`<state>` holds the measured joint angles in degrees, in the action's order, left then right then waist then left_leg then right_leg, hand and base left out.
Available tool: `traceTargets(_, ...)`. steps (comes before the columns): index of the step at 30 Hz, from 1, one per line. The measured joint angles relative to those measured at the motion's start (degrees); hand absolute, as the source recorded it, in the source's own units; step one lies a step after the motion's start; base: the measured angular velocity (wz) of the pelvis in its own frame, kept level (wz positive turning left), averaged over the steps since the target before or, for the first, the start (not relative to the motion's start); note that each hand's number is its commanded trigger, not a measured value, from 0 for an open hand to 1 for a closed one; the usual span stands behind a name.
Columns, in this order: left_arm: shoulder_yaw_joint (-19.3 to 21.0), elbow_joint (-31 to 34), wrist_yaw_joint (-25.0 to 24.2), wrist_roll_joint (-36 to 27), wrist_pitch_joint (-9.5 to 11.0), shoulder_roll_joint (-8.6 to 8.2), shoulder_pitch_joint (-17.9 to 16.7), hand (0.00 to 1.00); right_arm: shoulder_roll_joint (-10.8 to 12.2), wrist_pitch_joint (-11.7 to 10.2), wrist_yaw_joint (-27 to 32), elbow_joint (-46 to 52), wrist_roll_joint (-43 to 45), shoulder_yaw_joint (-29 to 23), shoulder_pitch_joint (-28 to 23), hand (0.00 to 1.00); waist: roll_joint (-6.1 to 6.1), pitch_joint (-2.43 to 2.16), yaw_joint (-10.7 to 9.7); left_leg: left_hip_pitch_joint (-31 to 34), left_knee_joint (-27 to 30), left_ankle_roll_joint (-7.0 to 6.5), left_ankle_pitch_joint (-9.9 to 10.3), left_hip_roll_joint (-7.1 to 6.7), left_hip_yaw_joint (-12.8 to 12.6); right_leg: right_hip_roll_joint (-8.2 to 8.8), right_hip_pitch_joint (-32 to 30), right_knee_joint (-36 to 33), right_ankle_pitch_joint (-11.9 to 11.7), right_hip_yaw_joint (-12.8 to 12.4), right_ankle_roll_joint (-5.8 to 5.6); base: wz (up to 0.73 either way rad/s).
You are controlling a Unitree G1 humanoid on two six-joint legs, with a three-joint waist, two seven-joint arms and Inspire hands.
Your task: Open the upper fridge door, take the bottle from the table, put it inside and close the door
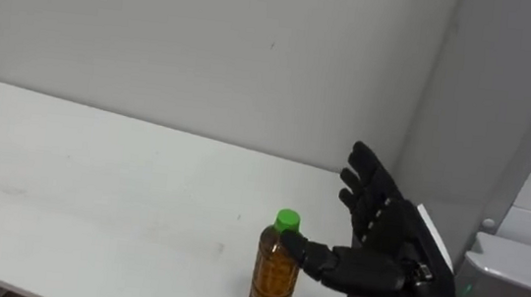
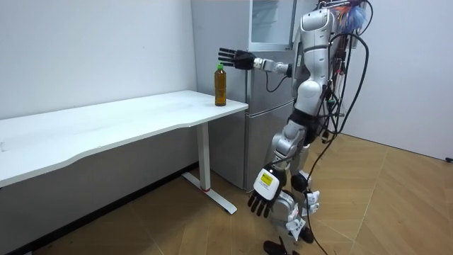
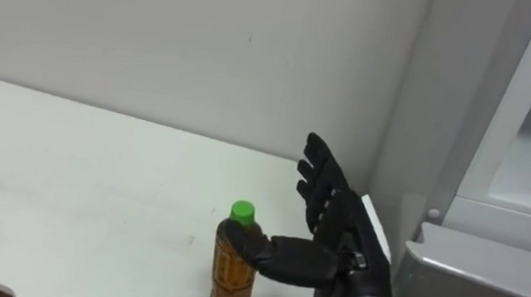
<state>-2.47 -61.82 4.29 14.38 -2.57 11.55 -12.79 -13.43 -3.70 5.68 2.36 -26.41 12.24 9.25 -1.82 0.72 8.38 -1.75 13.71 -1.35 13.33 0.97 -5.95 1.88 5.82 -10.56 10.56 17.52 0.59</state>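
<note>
**At the table's right end: bottle standing free, liable to tip**

Item 1. Clear plastic bottle of amber liquid (image 1: pixel 274 278) with a round green screw cap (image 1: pixel 287 220). It stands upright on the long white table (image 1: pixel 94 180), close to the right end edge and well clear of the wall edge.

Item 2. Black right hand (image 1: pixel 385 235), raised at the bottle's right. The fingers are straight and spread, pointing roughly level, and none is wrapped round the bottle. The thumb (image 1: pixel 318 258) reaches leftward and shows in front of the bottle's shoulder, not touching it.

Item 3. Left hand (image 2: pixel 259 202), hanging low at the robot's side with fingers relaxed, idle.

Item 4. Tall grey fridge (image 2: pixel 263 127) beside the table's end, with a glazed upper compartment (image 2: pixel 272 21). Whether its door is ajar cannot be told.

Hazards, as judged:
- There is no contact with the bottle yet. A push from the thumb before the fingers come round would likely topple the bottle leftward.
- The bottle stands near the end edge, so once tipped it could roll off the table.
- A grip taken only at the narrow shoulder may slip under the weight of the liquid.
- The fridge side is close by, so a swing toward it risks a knock.
</note>
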Motion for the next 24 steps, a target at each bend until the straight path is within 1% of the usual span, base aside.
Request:
traceTargets(2, -0.01, 0.01, 0.32, 0.24, -0.13, -0.17, 0.03, 0.00, -0.04, -0.43, 0.65, -1.78, -0.36, 0.59, 0.50, 0.00, -0.04, 0.00, -0.02, 0.00, -0.08, 0.00, 0.00, -0.01, 0.00, 0.01, -0.01, 0.04, 0.00, 0.25, 0.00, 0.00)
traceTargets(3, -0.10, 0.01, 0.56, 0.23, -0.35, -0.16, 0.00, 0.00, -0.25, -0.74, 1.11, -4.60, -0.36, 1.18, 1.42, 0.00, -0.13, -0.04, -0.01, -0.16, -0.10, 0.01, -0.01, -0.01, 0.08, 0.04, 0.14, 0.02, 0.00, 0.49, 0.00, 0.00)
traceTargets(5, -0.09, 0.03, 0.67, 0.17, -0.77, -0.16, -0.03, 0.00, -0.33, -0.59, 2.06, -8.69, -0.76, 1.86, 2.09, 0.00, -0.34, -0.09, 0.04, -0.38, -0.17, 0.03, -0.02, -0.04, 0.48, 0.15, 0.52, 0.02, 0.01, 1.00, -0.02, 0.09)
traceTargets(7, -0.09, 0.04, 0.67, 0.16, -1.13, -0.16, -0.04, 0.00, -0.33, -0.37, 2.54, -11.43, -1.19, 2.04, 2.09, 0.00, -0.67, -0.21, 0.00, -0.36, -0.17, 0.03, -0.07, -0.22, 1.34, 0.25, 0.78, 0.02, 0.05, 1.55, -0.09, 0.19)
traceTargets(9, -0.08, 0.24, 0.67, 0.15, -1.18, -0.17, 0.21, 0.00, -0.33, -0.32, 2.97, -12.91, -1.80, 2.04, 2.09, 0.00, -0.98, -0.34, -0.01, -0.37, -0.18, 0.01, -0.10, -0.27, 1.62, 0.45, 0.93, 0.02, 0.10, 1.57, -0.17, 0.14)
traceTargets(10, -0.08, 0.25, 0.67, 0.06, -1.18, -0.17, -0.08, 0.00, -0.34, -0.30, 3.05, -13.11, -2.44, 2.04, 2.10, 0.00, -1.15, -0.33, 0.14, -0.37, -0.17, 0.00, -0.10, -0.36, 1.85, 0.51, 1.03, 0.03, 0.12, 1.75, -0.20, 0.12)
traceTargets(12, -0.11, 0.29, 0.67, -0.10, -1.19, -0.18, -0.34, 0.00, -0.34, -0.33, 3.01, -13.77, -2.81, 2.02, 2.46, 0.00, -1.26, -0.29, -0.11, -0.42, -0.10, -0.09, -0.16, -0.52, 2.26, 0.66, 1.49, 0.04, 0.13, 3.04, -0.22, 0.18)
traceTargets(14, -0.12, 0.32, 0.67, -0.04, -1.20, -0.26, -0.84, 0.00, -0.36, -0.40, 3.00, -17.41, -3.14, 1.95, 3.99, 0.00, -1.28, -0.23, -0.20, -0.89, -0.12, -0.19, -0.22, -0.71, 2.17, 0.92, 2.15, 0.08, 0.22, 3.20, -0.36, 0.13)
traceTargets(18, 0.01, 0.41, 0.61, 0.27, -1.26, -0.26, -0.96, 0.00, -0.30, -0.40, 3.58, -19.47, -2.70, 1.94, 4.64, 0.00, -1.24, -0.19, -0.04, -0.79, -0.08, -0.39, -0.33, -0.92, 2.08, 1.24, 2.42, 0.03, 0.31, 3.92, -0.52, 0.11)
traceTargets(20, 0.02, 0.77, 0.37, 0.34, -1.56, -0.26, -1.18, 0.00, -0.27, -0.33, 3.80, -20.65, -2.52, 1.93, 5.35, 0.00, -1.23, -0.17, 0.06, -0.75, -0.09, -0.50, -0.41, -0.99, 2.11, 1.37, 2.42, 0.01, 0.33, 4.29, -0.55, 0.00)
traceTargets(21, 0.03, 1.41, 0.13, 0.35, -1.99, -0.22, -1.41, 0.00, -0.26, -0.33, 4.01, -21.17, -2.44, 1.93, 5.67, 0.00, -1.06, -0.06, 0.12, -0.70, -0.08, -0.54, -0.45, -1.05, 2.33, 1.38, 2.43, 0.02, 0.34, 4.72, -0.57, 0.00)
traceTargets(22, 0.11, 1.77, 0.03, 0.36, -2.10, -0.21, -1.52, 0.00, -0.26, -0.33, 4.11, -21.47, -2.28, 1.93, 5.77, 0.00, -1.25, -0.18, 0.16, -0.69, -0.08, -0.56, -0.49, -1.09, 2.39, 1.38, 2.43, 0.01, 0.37, 4.71, -0.61, 0.04)
traceTargets(23, 0.35, 2.14, -0.18, 0.39, -2.13, -0.22, -1.76, 0.00, -0.27, -0.33, 4.17, -22.09, -2.00, 1.92, 5.87, 0.00, -1.08, -0.07, 0.20, -0.64, -0.08, -0.61, -0.56, -1.24, 2.52, 1.41, 2.43, 0.01, 0.49, 4.71, -0.81, 0.05)
traceTargets(24, 0.44, 2.13, -0.34, 0.44, -2.16, -0.24, -1.68, 0.00, -0.28, -0.33, 4.16, -22.34, -1.80, 1.90, 5.87, 0.00, -1.12, -0.09, 0.19, -0.62, -0.08, -0.64, -0.61, -1.32, 2.68, 1.43, 2.45, 0.01, 0.51, 4.70, -0.84, 0.09)
